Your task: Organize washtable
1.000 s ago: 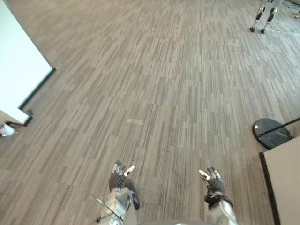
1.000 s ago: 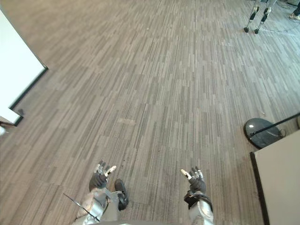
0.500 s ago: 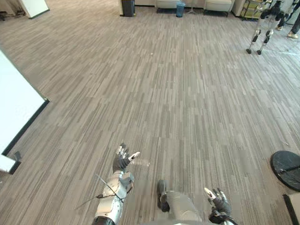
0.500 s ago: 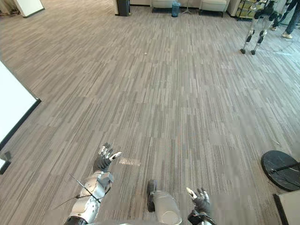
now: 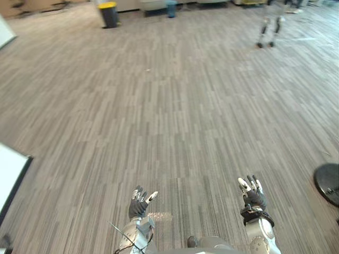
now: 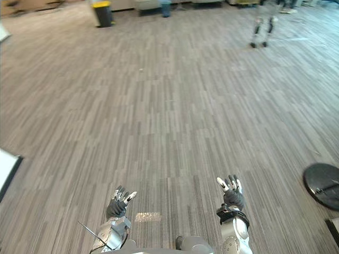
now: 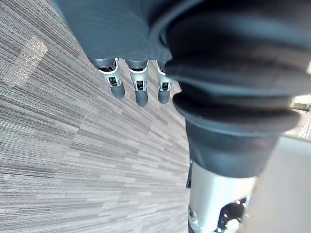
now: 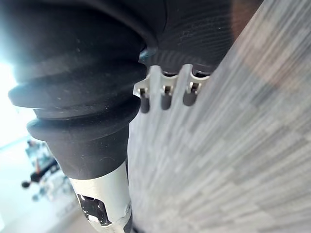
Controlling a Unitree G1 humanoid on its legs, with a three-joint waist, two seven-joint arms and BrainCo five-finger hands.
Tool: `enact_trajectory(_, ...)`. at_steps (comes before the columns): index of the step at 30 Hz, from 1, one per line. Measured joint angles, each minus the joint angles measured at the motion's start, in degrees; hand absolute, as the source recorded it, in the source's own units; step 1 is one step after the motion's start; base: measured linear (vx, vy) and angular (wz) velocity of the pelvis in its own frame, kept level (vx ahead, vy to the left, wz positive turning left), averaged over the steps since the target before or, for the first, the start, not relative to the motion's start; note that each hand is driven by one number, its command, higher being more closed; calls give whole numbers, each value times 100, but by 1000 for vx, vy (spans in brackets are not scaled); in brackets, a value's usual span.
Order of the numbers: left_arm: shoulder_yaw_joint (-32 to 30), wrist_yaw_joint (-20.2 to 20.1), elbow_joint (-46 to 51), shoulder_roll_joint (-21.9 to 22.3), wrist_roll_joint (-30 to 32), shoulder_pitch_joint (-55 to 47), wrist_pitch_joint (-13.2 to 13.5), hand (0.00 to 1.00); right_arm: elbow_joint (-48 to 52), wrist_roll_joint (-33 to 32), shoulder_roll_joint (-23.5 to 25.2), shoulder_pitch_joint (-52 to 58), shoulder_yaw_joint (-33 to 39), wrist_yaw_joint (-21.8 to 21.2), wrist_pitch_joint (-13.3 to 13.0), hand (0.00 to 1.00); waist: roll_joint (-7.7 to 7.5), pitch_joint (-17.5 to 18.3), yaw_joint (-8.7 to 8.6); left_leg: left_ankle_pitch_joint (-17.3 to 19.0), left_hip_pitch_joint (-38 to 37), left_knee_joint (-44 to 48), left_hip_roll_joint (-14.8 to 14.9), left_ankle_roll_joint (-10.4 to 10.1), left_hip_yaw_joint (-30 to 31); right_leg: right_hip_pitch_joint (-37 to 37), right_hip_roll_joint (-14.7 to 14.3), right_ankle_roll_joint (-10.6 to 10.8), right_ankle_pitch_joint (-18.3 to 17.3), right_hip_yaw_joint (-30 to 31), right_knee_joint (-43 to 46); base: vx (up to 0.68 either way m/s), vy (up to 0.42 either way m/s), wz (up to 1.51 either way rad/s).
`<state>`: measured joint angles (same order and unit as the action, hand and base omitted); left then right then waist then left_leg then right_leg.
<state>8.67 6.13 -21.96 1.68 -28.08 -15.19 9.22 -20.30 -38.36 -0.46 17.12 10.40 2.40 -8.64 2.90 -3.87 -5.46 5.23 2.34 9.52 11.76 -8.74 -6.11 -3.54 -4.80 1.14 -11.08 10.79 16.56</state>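
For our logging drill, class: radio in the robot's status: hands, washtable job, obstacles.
Open, empty: left hand, right hand. Nothing held for the washtable job; floor ahead. At right, black round base, clear of both hands.

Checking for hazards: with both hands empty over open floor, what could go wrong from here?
1. The black round base sits low on the floor to the right; a step that way might catch it.
2. The white panel juts in on the left, a possible bump.
The left hand and right hand are open, empty.
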Motion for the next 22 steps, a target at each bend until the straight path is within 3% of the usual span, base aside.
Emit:
enact_trajectory(3, -25, -65, -6, -413, 183, 283, 10, 0, -435, 374, 213, -9, -357, -29, 36, 0, -346, 77, -73, 53, -187, -109, -369, 214, -723, -265, 381, 275, -76, 238, 319, 116, 353, -83)
enact_trajectory(5, -87, -74, -8, -635, 193, 341, 11, 0, -611, 496, 360, -40, -478, -74, 42, 0, -389, 58, -73, 64, -319, -153, -416, 238, -947, -310, 503, 478, 61, -63, 330, 4, 187, -55)
enact_trajectory(6, -102, -97, -15, -693, 193, 339, 15, 0, -668, 595, 392, -37, -484, -158, 41, 0, -410, 72, -80, 57, -402, -202, -476, 252, -976, -263, 581, 452, 122, -261, 257, -13, 128, -29)
enact_trajectory(10, -85, -177, -325, -665, 269, 418, 21, 0, -1075, 760, 218, -205, -472, -256, 38, 0, -407, 159, -58, -91, -323, -528, -676, 460, -957, -182, 766, 257, 260, -406, -357, -21, 76, 3)
enact_trajectory(14, -79, -214, -885, -501, 294, 335, 24, 0, -1560, 1012, 6, -204, -470, -255, 44, 0, -173, 226, -24, -224, -335, -769, -711, 508, -804, -78, 782, 226, 402, -577, -627, -38, -5, 17)
enact_trajectory(17, -98, -209, -1552, -442, 302, 346, 24, 0, -2053, 1474, -57, -229, -467, -220, 54, 0, -204, 243, -1, -458, -468, -1106, -700, 487, -567, 82, 747, 175, 538, -799, -884, -75, -34, 33)
enact_trajectory(22, -254, -84, -2005, -476, 414, 251, 23, 0, -2358, 1645, -58, -422, -470, -132, 49, 0, -346, 233, 31, -696, -536, -1454, -690, 488, -495, 138, 707, 160, 710, -901, -1145, -91, -21, 10)
